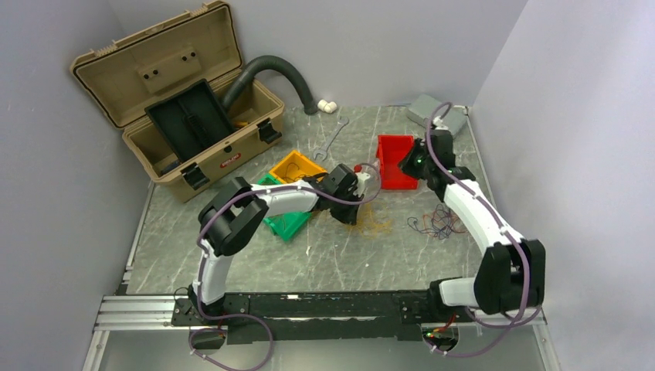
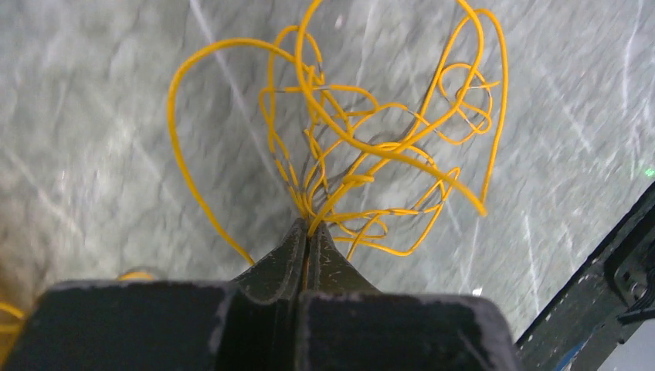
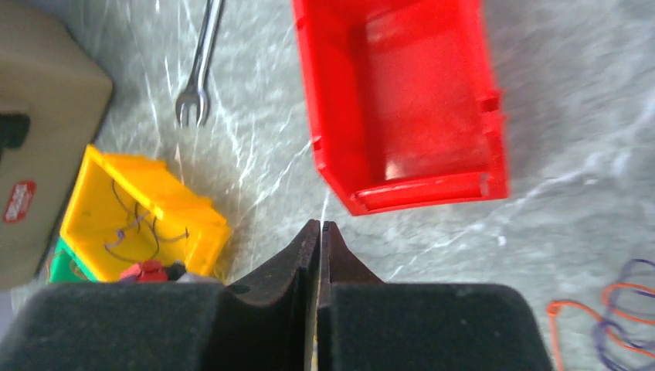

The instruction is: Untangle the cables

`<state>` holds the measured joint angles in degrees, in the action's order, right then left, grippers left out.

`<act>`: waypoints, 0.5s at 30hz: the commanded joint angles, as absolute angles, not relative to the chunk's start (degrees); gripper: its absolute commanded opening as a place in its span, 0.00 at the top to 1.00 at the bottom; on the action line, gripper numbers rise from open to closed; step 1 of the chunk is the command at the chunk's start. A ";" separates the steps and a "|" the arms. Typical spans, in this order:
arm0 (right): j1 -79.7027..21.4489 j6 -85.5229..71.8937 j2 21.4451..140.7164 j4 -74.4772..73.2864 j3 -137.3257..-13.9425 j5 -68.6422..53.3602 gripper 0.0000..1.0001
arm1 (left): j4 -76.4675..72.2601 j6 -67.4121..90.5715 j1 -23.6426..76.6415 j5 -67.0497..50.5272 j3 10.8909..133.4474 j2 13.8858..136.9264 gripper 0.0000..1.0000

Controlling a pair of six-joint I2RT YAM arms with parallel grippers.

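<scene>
L gripper (image 2: 309, 226) is pinched tight on the yellow wires (image 2: 363, 147). Jaws are together w/ several strands caught right at the tips, where the loops converge. That clump sits mid-table (image 1: 309, 263), btw the green bin (image 1: 287, 226) and a second bunch (image 1: 436, 222) of dark & orange strands over by the R arm. R gripper (image 3: 319, 226) hovers near the red bin (image 3: 402, 100), jaws pressed together, nothing visible btw them. These wires look featherweight & springy, and they hold their curl, so a pull prob. drags the whole clump, not one strand. Thin & slick too, so a pinch could slip. Better hold, imo: one free end or outer loop, w/ the other gripper pinning the knot.
</scene>
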<state>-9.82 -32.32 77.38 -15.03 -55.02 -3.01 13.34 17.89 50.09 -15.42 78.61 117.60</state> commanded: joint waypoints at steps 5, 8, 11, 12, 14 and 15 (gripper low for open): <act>-1.08 -28.29 75.01 -17.41 -58.92 4.05 0.68 | 20.67 15.82 50.41 -13.77 78.41 106.43 1.00; -1.03 -27.27 83.08 -18.75 -64.54 6.31 0.40 | 26.42 13.87 50.36 -12.13 83.09 103.16 1.00; -0.88 -25.36 91.32 -20.24 -70.86 5.38 0.21 | 32.14 12.37 49.79 -10.79 89.61 101.91 1.00; -0.92 -24.44 93.54 -20.13 -72.48 4.64 0.20 | 33.98 12.09 49.37 -11.03 92.08 101.72 1.00; -0.92 -23.69 97.33 -19.75 -74.78 4.72 0.21 | 36.87 11.78 48.32 -12.36 96.99 101.84 1.00; -0.93 -23.51 99.08 -20.05 -76.09 5.72 0.22 | 38.26 11.68 47.92 -12.84 99.62 102.02 1.00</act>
